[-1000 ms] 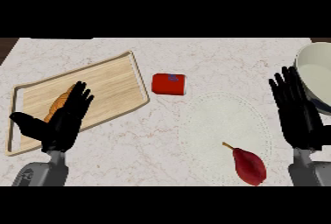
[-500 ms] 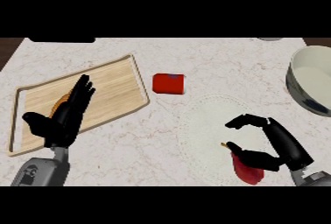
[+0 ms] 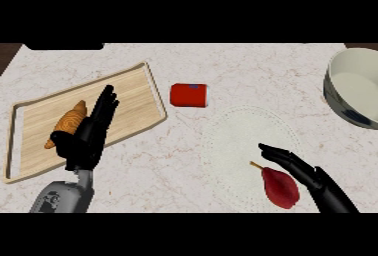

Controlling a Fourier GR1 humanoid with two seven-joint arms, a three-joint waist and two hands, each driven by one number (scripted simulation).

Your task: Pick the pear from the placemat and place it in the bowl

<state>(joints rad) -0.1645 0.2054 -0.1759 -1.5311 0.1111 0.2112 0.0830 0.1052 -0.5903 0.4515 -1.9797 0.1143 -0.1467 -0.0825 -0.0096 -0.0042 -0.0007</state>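
Observation:
A dark red pear (image 3: pixel 280 187) with a thin stem lies on the lower right part of the pale oval placemat (image 3: pixel 240 135). My right hand (image 3: pixel 308 176) lies just to the right of the pear, fingers stretched out toward the upper left, open and not curled round it. The white bowl (image 3: pixel 356 88) with a dark outer side stands at the counter's right edge, partly cut off by the view. My left hand (image 3: pixel 90 133) rests open with fingers up, over the wooden board at the left.
A wooden cutting board (image 3: pixel 129 92) lies at the left with a croissant (image 3: pixel 69 122) on it, partly hidden by my left hand. A red box (image 3: pixel 188 95) sits between the board and the placemat. A dark object (image 3: pixel 63 46) shows at the top left edge.
My right hand has come down from beside the bowl to the pear, curled over it half a second ago, and now lies stretched out beside it. The left hand barely moved.

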